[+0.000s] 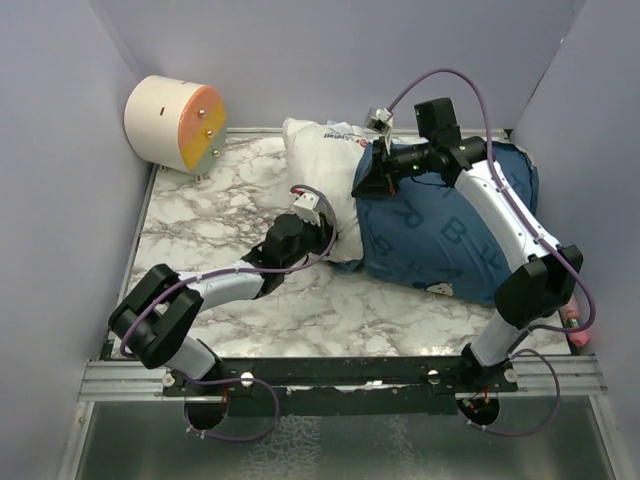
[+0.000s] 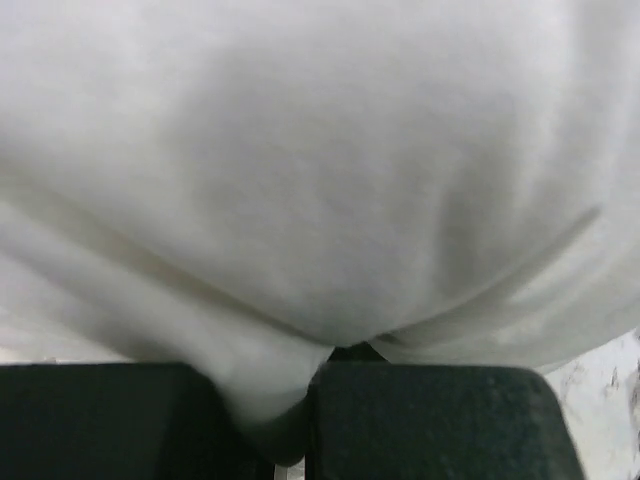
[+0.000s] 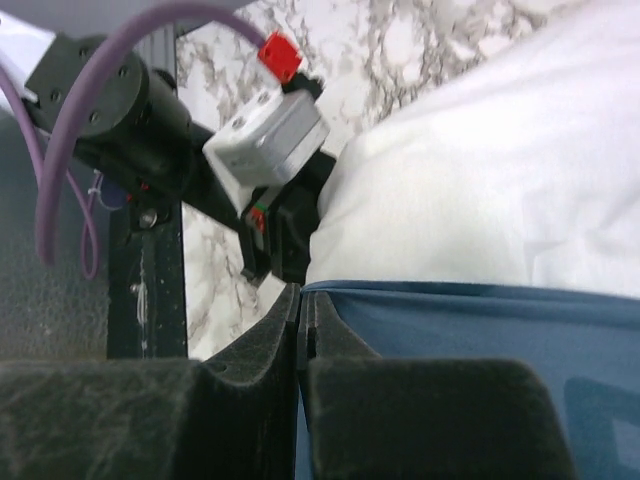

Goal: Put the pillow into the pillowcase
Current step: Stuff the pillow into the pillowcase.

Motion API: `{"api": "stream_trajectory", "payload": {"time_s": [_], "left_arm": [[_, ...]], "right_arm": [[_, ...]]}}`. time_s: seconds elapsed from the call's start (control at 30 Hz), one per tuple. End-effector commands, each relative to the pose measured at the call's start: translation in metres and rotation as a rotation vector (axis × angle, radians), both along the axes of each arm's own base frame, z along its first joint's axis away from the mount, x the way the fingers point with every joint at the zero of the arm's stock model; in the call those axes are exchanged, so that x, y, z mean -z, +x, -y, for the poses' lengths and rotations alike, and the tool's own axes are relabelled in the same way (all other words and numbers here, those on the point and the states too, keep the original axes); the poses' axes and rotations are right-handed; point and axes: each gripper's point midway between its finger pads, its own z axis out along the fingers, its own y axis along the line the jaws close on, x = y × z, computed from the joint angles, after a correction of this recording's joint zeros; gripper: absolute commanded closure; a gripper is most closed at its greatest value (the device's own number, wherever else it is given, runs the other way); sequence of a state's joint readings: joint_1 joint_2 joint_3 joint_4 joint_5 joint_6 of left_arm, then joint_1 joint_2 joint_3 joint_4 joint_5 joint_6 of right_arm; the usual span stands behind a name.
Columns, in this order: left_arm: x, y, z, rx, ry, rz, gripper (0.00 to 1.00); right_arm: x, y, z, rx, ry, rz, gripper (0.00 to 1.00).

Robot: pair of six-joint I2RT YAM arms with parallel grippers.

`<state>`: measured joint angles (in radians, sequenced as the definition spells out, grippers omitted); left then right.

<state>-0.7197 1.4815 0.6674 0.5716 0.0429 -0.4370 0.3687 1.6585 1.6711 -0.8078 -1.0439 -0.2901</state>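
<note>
Left hand pinches pillow fabric; right hand nips pillowcase hem.

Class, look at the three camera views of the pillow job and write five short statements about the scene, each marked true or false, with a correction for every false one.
1. The pillow is partly inside the pillowcase. True.
2. The left hand is open and clear of the pillow. False: it is shut, pinching a fold of white pillow fabric.
3. The right hand is shut on the pillowcase's blue edge. True.
4. The cream cylinder lies inside the pillowcase. False: it sits apart at the far left corner of the table.
5. The pillowcase is plain red. False: it is blue, printed with darker letters.
</note>
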Motion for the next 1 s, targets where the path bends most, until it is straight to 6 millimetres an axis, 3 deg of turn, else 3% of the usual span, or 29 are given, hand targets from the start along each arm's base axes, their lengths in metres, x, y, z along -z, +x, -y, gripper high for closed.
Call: {"api": "stream_trajectory", "payload": {"time_s": [0.0, 0.1, 0.23, 0.33, 0.4, 0.5, 0.57, 0.67, 0.7, 0.87, 0.97], "left_arm": [[-0.100, -0.016, 0.048, 0.092, -0.269, 0.267, 1.00], [-0.111, -0.053, 0.074, 0.179, -0.331, 0.346, 1.00], [-0.079, -0.107, 0.105, 0.273, -0.333, 0.326, 1.00], [-0.052, -0.128, 0.113, 0.282, -0.345, 0.278, 1.00], [-0.035, -0.129, 0.107, 0.242, -0.350, 0.230, 1.00], [-0.014, -0.114, 0.082, 0.111, -0.332, 0.178, 1.00], [-0.005, -0.107, 0.068, 0.056, -0.308, 0.157, 1.00], [0.006, -0.105, 0.064, 0.046, -0.246, 0.137, 1.00], [0.010, -0.107, 0.067, 0.059, -0.227, 0.124, 1.00], [0.027, -0.115, 0.082, 0.119, -0.216, 0.043, 1.00], [0.030, -0.118, 0.079, 0.101, -0.257, -0.004, 1.00]], "right_arm": [[-0.072, -0.031, -0.054, -0.204, 0.154, 0.079, 0.99], [-0.087, -0.022, -0.066, -0.185, 0.160, 0.093, 0.99], [-0.079, -0.004, -0.070, -0.126, 0.132, 0.098, 0.99], [-0.057, -0.007, -0.071, -0.145, 0.119, 0.030, 0.99], [-0.032, -0.011, -0.068, -0.139, 0.087, -0.004, 0.99], [0.007, -0.021, -0.053, -0.101, 0.016, -0.004, 0.99], [0.034, -0.026, -0.036, -0.052, -0.044, 0.021, 0.99], [0.052, -0.029, -0.003, 0.029, -0.103, 0.088, 0.97], [0.054, -0.029, 0.009, 0.058, -0.110, 0.100, 0.92], [0.050, -0.041, 0.054, 0.125, -0.095, 0.174, 0.41], [0.037, -0.042, 0.089, 0.236, -0.042, 0.241, 0.25]]}}
